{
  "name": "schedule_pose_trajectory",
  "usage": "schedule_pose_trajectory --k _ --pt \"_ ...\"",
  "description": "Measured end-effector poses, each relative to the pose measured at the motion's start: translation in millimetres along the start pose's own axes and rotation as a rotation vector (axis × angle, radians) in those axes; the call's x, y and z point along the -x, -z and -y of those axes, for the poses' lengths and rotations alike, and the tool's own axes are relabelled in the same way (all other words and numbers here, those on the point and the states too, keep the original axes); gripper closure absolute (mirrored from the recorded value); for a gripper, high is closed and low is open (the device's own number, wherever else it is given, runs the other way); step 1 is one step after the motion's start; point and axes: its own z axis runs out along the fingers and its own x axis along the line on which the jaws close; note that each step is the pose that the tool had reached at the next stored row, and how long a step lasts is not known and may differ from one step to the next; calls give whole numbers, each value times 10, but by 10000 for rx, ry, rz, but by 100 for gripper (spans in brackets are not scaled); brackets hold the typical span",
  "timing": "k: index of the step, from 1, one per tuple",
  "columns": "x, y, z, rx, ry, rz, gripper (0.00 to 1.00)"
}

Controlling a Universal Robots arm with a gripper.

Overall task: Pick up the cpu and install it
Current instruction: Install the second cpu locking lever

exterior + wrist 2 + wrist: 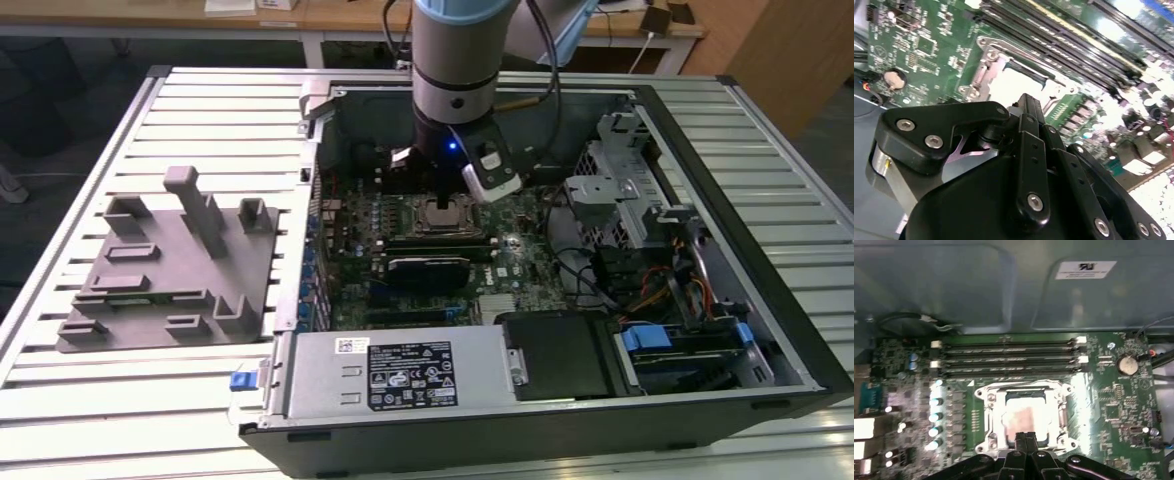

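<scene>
**Silver CPU in socket, gripper right above**

Silvery-grey cpu point(1025, 416) sits flat inside the socket frame point(985, 416) on the green motherboard point(1114, 405), beside the RAM slots point(1004, 357). Placement looks done, judging by how square it lies; frame looks unlatched. Gripper point(1026, 437) hangs just over the chip, fingers pressed together, holding nothing. PC case point(747, 395) lies open on the slatted table point(80, 400).

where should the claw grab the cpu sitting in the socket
Probably by two opposite edges of the cpu, coming straight down from above. It lies flat inside the metal socket frame, which blocks a sideways approach. The claw is directly over it.
</scene>
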Motion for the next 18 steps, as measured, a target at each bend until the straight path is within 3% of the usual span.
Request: schedule_pose_trajectory --k 4,7,18 --pt "65 -42 -48 -37 0 -5 89" --pt "69 -70 -69 -149 5 -1 89" --pt "67 -106 -85 -158 5 1 89"
